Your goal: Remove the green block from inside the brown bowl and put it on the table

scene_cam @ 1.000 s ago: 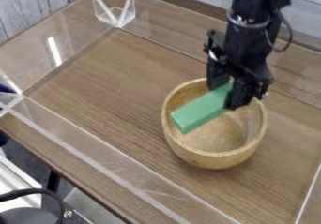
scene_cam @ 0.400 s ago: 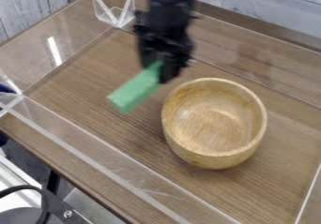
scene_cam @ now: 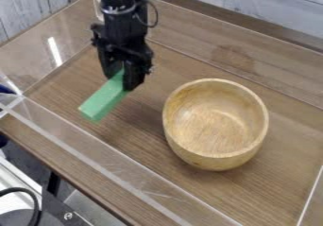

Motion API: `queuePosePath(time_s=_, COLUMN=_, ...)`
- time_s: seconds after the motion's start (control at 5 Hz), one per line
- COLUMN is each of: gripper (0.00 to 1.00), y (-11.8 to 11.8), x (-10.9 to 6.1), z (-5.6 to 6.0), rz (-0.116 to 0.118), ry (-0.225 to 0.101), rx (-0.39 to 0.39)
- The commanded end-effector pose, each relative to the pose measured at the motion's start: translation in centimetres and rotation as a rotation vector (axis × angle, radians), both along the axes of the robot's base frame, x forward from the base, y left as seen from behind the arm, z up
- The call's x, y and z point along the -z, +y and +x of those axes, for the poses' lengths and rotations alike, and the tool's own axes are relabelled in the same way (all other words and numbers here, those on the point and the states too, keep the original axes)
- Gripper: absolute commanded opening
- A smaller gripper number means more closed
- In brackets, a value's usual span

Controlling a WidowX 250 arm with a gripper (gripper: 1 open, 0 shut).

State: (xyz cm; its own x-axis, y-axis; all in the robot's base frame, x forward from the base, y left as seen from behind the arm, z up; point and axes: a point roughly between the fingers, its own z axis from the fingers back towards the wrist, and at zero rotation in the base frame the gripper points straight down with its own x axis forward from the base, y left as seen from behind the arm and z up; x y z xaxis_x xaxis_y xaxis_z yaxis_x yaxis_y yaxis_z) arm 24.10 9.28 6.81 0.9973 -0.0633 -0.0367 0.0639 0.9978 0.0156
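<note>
The green block hangs tilted over the table, its upper end pinched by my gripper, which is shut on it and points straight down. The block's lower end is close to the tabletop; I cannot tell whether it touches. To the right stands the brown bowl, a round wooden bowl with a thick rim and a hollow that holds nothing. My gripper is left of the bowl's rim, apart from it.
Low clear acrylic walls run along the table's front and left sides, with a clear bracket at the back left corner. The black arm rises from the gripper to the top edge.
My gripper has carried the green block out of the bowl and leftward across the table, sinking a little. The bowl stays in place, now with nothing in it.
</note>
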Motion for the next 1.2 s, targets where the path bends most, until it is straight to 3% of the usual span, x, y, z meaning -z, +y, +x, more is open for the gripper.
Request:
queuePosePath(time_s=0.0, gripper=0.00, y=0.1, x=0.2, z=0.4, rz=0.012, ry=-0.019, rx=0.005)
queuePosePath(time_s=0.2, gripper=0.00, y=-0.2, x=1.3, z=0.3, rz=0.010, ry=0.000, rx=0.004)
queuePosePath(time_s=0.4, gripper=1.00, y=-0.2, x=1.0, z=0.2, rz=0.007, ry=0.003, rx=-0.002)
queuePosePath(time_s=1.0, gripper=1.00, y=-0.1, x=-1.5, z=-0.3, rz=-0.017, ry=-0.023, rx=-0.019)
